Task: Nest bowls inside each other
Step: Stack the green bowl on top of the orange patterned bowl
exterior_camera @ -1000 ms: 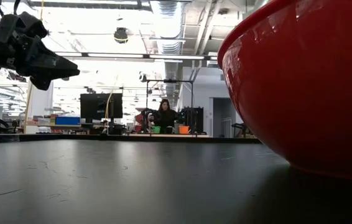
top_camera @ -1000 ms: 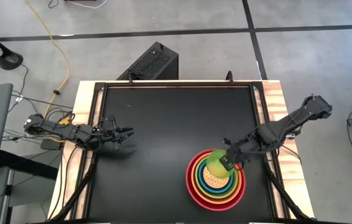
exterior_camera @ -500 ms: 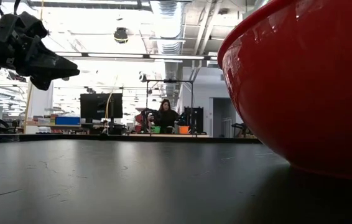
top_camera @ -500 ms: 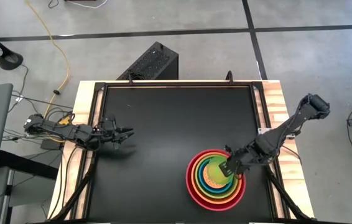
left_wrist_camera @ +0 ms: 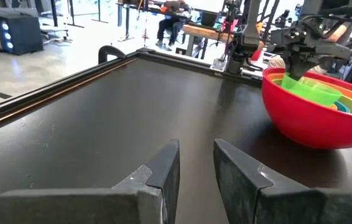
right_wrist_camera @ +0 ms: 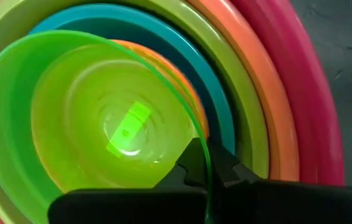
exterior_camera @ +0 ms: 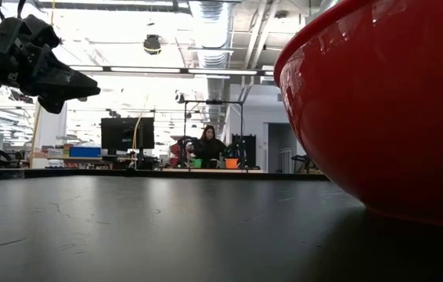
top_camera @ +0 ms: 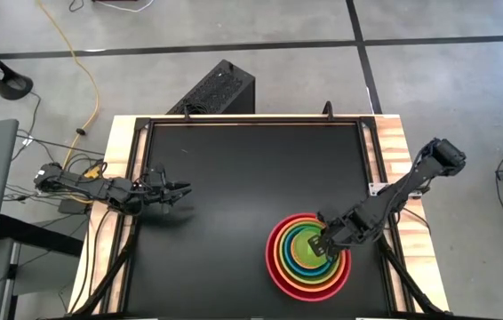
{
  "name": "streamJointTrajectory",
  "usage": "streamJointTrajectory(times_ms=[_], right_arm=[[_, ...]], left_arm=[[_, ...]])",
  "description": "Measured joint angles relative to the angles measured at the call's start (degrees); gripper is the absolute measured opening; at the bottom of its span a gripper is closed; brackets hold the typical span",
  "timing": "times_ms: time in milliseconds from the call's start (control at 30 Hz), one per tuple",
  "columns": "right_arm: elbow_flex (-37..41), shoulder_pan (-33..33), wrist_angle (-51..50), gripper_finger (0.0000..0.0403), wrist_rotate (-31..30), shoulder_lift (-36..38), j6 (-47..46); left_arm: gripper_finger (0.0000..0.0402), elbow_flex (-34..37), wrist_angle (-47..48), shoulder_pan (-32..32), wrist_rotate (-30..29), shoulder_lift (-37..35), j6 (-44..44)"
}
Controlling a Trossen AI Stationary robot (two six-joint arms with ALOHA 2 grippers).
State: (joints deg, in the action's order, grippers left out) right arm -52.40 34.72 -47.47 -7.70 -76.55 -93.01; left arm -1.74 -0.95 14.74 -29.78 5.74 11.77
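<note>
A stack of nested bowls (top_camera: pixel 309 253) stands near the table's right front: red (right_wrist_camera: pixel 313 93) outermost, then orange (right_wrist_camera: pixel 257 93), lime green (right_wrist_camera: pixel 222 68), blue (right_wrist_camera: pixel 182 56) and a speckled yellow one (right_wrist_camera: pixel 185 99). Over its middle my right gripper (top_camera: pixel 324 242) is shut on the smallest green bowl (right_wrist_camera: pixel 101 118), which also shows in the left wrist view (left_wrist_camera: pixel 310 91). My left gripper (top_camera: pixel 178 190) hovers open at the table's left edge, holding nothing. The red bowl (exterior_camera: pixel 386 102) fills the right of the low view. My right gripper pinches the small green bowl's rim (right_wrist_camera: pixel 204 149), one finger (right_wrist_camera: pixel 191 163) inside the bowl and one outside. The fingers come steeply from above. The bowl hangs tilted, its lower part sunk within the stack; whether it touches the yellow bowl cannot be told.
The black tabletop (top_camera: pixel 234 178) lies bare to the left of and beyond the stack. A raised frame (top_camera: pixel 251 122) runs along the table's edges. A dark box (top_camera: pixel 216 89) and cables lie on the floor past the far edge.
My right gripper has come down and toward the table's near edge, rolling its wrist, still shut on the small green bowl. The bowl has sunk from above the stack's far rim into the stack's middle.
</note>
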Motion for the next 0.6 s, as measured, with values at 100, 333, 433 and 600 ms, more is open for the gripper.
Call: streamJointTrajectory(times_ms=[100,333,433,600], right_arm=[[0.00,0.01,-0.06,0.0022,0.04,-0.03,-0.02],[0.00,-0.23,-0.03,0.0078,0.10,-0.07,-0.12],[-0.08,-1.09,-0.11,0.0097,0.52,0.07,0.50],[-3.31,-2.41,-0.77,0.0116,3.11,0.11,4.92]], left_arm=[[0.0087,0.00,0.00,0.00,0.00,0.00,0.00],[0.0087,0.00,0.00,0.00,0.02,0.00,0.00],[0.0087,0.00,0.00,0.00,0.02,0.00,0.00],[0.0087,0.00,0.00,0.02,0.04,0.00,0.00]])
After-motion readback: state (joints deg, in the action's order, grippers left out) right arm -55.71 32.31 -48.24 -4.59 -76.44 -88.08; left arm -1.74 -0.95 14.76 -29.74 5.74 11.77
